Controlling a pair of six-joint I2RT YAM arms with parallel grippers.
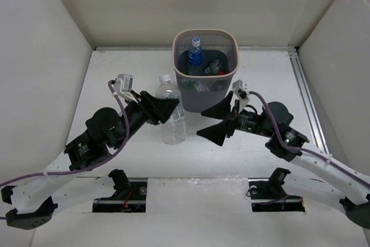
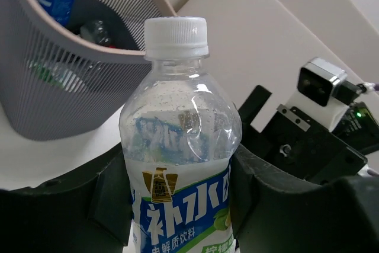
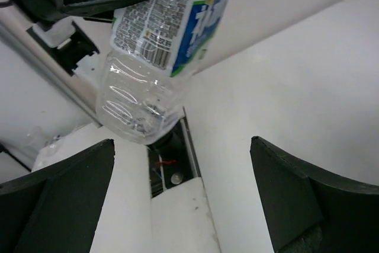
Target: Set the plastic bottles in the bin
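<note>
A clear plastic bottle (image 1: pixel 174 126) with a white cap and a white-blue label stands upright in front of the bin's left corner. My left gripper (image 1: pixel 169 106) is shut on its middle; in the left wrist view both black fingers (image 2: pixel 112 191) press the label of the bottle (image 2: pixel 177 140). The bin (image 1: pixel 205 77), grey mesh with a pale rim, holds a blue-labelled bottle (image 1: pixel 195 55) and other bottles. My right gripper (image 1: pixel 218 121) stands open in front of the bin, to the right of the held bottle. In the right wrist view that gripper (image 3: pixel 183 197) holds nothing, and the bottle (image 3: pixel 151 81) is at the upper left.
White walls enclose the table on the left, back and right. A metal rail (image 1: pixel 306 93) runs along the right side. The bin's mesh wall (image 2: pixel 53 87) is close behind and right of the held bottle. The right arm's wrist camera (image 2: pixel 323 84) sits just right of it.
</note>
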